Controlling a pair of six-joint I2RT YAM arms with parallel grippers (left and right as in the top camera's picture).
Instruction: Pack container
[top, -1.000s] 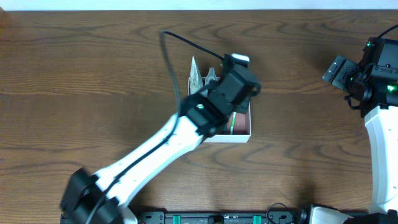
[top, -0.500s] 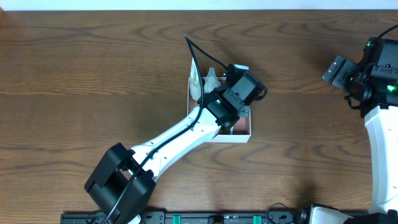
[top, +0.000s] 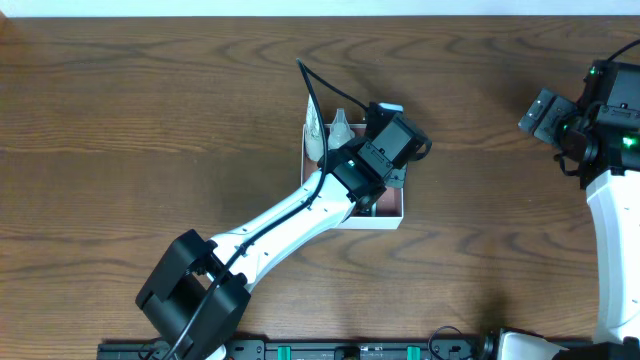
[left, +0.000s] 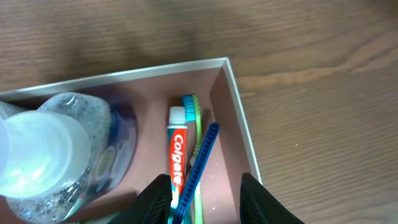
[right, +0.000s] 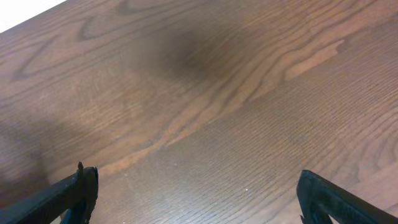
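The container (top: 388, 219) is a shallow white-walled box with a pinkish floor at the table's centre, and its rim shows in the left wrist view (left: 236, 106). In it lie a Colgate toothpaste tube (left: 178, 149), a green toothbrush (left: 198, 115) and a blue ridged stick (left: 205, 152). A clear bottle (left: 62, 149) stands at its left. My left gripper (top: 388, 180) is above the box. Its fingers (left: 208, 202) are open above the blue stick, which lies in the box. My right gripper (top: 540, 112) is open and empty over bare wood (right: 199, 199).
The left arm (top: 290, 215) crosses the table diagonally from the front left and hides most of the box from above. A black cable (top: 312, 95) arcs over the box's far side. Brown wood table surrounds the box.
In the overhead view the left arm has swung and dropped to just above the box since one second ago, then held still. The right arm has not moved.
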